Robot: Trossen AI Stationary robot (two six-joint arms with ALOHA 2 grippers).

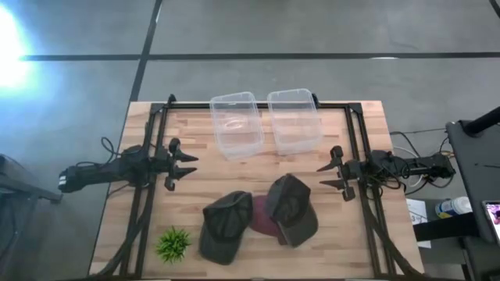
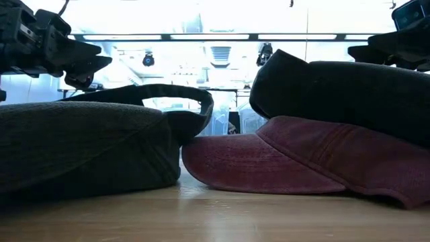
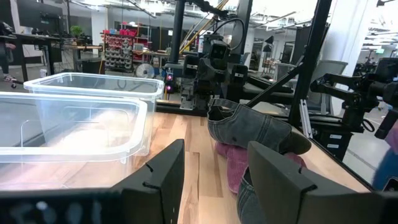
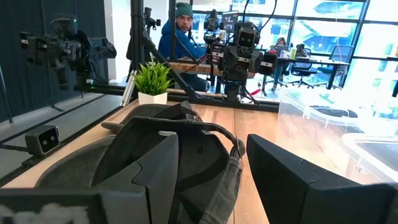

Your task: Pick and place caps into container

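Three caps lie in a cluster near the table's near edge: a dark cap (image 1: 225, 226) on the left, a dark cap (image 1: 292, 208) on the right, and a maroon cap (image 1: 263, 217) between them, partly under both. In the low view the maroon cap (image 2: 295, 158) rests on the table with the right dark cap (image 2: 336, 87) lying on it. Two clear tubs (image 1: 237, 123) (image 1: 295, 119) stand at the far side. My left gripper (image 1: 187, 166) hovers open at the table's left side; my right gripper (image 1: 326, 176) hovers open at the right side. Neither touches anything.
A small green plant (image 1: 173, 243) stands near the near left corner, next to the left dark cap. Dark frame rails run along the table's left and right sides. Bare wood lies between the tubs and the caps. A person sits beyond the table in the right wrist view.
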